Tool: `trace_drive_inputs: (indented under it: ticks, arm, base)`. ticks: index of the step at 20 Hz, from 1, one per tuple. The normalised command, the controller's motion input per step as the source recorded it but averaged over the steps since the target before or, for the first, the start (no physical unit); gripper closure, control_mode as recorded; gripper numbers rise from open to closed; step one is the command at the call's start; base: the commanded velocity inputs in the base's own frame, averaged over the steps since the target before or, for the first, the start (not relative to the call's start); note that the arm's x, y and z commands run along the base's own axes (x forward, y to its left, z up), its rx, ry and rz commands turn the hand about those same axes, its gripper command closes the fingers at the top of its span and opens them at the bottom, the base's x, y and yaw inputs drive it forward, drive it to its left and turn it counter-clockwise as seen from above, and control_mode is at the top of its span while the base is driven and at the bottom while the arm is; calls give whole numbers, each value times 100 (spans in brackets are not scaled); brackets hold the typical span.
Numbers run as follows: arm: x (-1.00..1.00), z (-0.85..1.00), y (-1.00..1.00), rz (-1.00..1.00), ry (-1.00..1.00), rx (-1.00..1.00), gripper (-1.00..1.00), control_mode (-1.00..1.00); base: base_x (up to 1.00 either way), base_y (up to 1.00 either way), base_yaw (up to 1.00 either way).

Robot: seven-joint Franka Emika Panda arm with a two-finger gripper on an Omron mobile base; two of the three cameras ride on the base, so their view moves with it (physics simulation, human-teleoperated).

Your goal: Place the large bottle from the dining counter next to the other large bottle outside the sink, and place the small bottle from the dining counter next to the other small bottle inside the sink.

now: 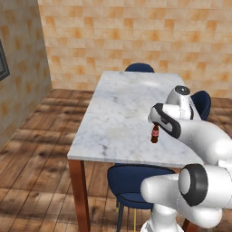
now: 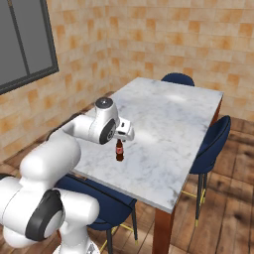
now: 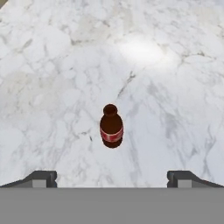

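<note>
The small bottle (image 1: 154, 134) (image 2: 119, 150), dark brown with a red label, stands upright on the dining counter (image 1: 115, 113) (image 2: 171, 116) near its front edge. My gripper (image 3: 111, 177) hangs right above it, pointing down, jaws open wide and holding nothing. In the hand view the small bottle (image 3: 111, 127) sits centred just beyond the two fingertips (image 3: 43, 178), on the marble top (image 3: 52, 65). The large bottle, the sink and the other bottles are out of view.
Blue chairs surround the counter: one tucked under the near edge (image 1: 136, 179) (image 2: 99, 198), one at the far end (image 1: 139, 68) (image 2: 177, 78), one on the right side (image 1: 201, 102) (image 2: 211, 144). Tiled walls stand behind and to the left, with a window (image 2: 25, 44).
</note>
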Motion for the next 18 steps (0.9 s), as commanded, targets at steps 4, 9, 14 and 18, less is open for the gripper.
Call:
trace_drive_inputs:
  ticks: [4, 9, 14, 18]
  arm:
    - [11, -9, 0, 0, 0, 0, -100, -100]
    - [9, -12, 0, 0, 0, 0, -100, -100]
    - [11, -10, 0, 0, 0, 0, -100, -100]
    - [17, -9, 0, 0, 0, 0, -100, -100]
  base:
    - [0, 0, 0]
    - [0, 0, 0]
    - [0, 0, 0]
    - [0, 0, 0]
